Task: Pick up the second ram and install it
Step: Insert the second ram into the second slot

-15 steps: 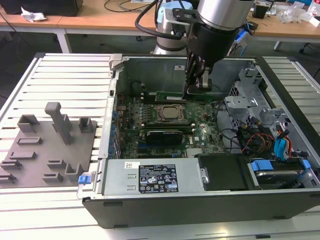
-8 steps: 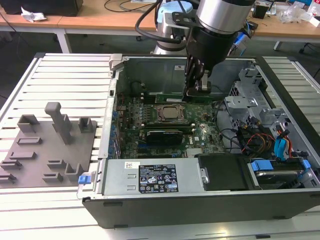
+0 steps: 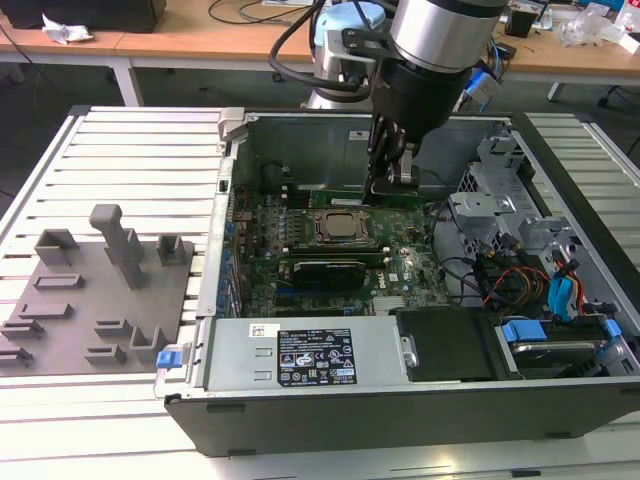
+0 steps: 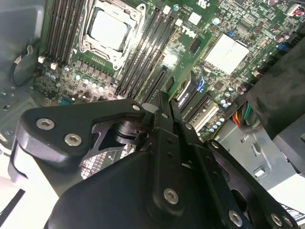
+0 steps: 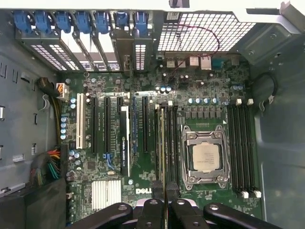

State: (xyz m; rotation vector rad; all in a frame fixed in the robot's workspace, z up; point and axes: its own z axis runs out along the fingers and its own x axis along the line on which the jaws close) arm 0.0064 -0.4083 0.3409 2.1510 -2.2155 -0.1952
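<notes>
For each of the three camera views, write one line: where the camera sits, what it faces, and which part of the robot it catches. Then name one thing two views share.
Exterior view: off the arm, looking down at the open computer case on the slatted table; the arm and gripper reach inside.
First wrist view: on the arm, facing straight down at the motherboard; the gripper's black fingers show.
Second wrist view: on the arm, looking obliquely over the gripper body at the board.
Shared: the processor socket appears in both wrist views.

A green circuit-board motherboard (image 5: 143, 157) carries black socket strips (image 5: 243, 143) with pale end clips. Beside it, blue slot latches (image 5: 76, 21) line the grey metal case wall (image 3: 300, 140); the gripper (image 4: 164, 112) above is black.
</notes>
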